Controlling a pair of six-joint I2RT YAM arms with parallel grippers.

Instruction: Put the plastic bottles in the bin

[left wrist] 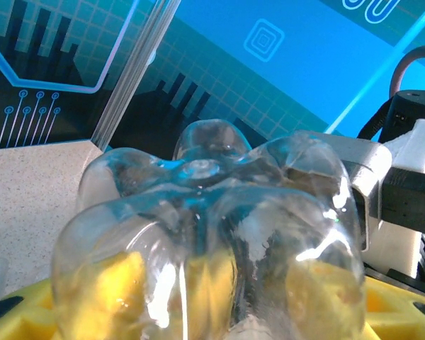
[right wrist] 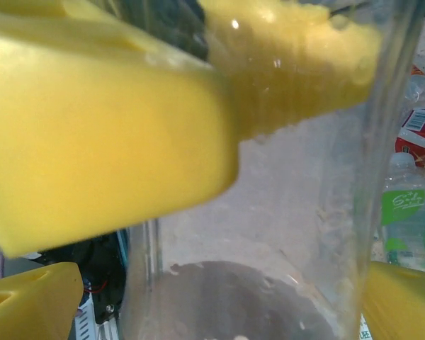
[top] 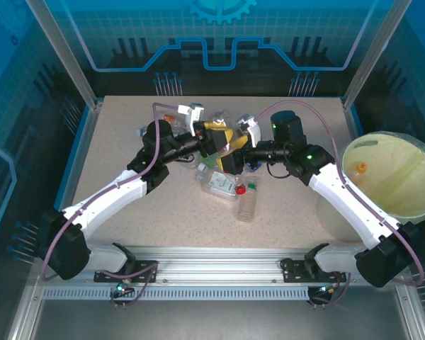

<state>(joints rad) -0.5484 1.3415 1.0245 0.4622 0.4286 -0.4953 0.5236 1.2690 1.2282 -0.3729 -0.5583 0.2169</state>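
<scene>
Plastic bottles (top: pixel 227 185) mostly lie heaped at the middle of the table (top: pixel 120 134). I count just one orange-capped bottle (top: pixel 360 168) inside the bin (top: pixel 382 138) at the right edge, so I judge the job barely begun, with nearly the whole heap left to move. One clear bottle (left wrist: pixel 212 241) is up off the pile, pinched between the yellow fingers (left wrist: pixel 35 315) of my left gripper (top: pixel 211 139). My right gripper (top: pixel 237 150) has its jaws spread wide around that same bottle; I cannot tell whether they touch it. To me it reads as a handover toward the bin side. The tabletop is speckled beige, with an aluminium frame (top: pixel 57 42) and blue printed panels (top: pixel 219 42) behind it.
</scene>
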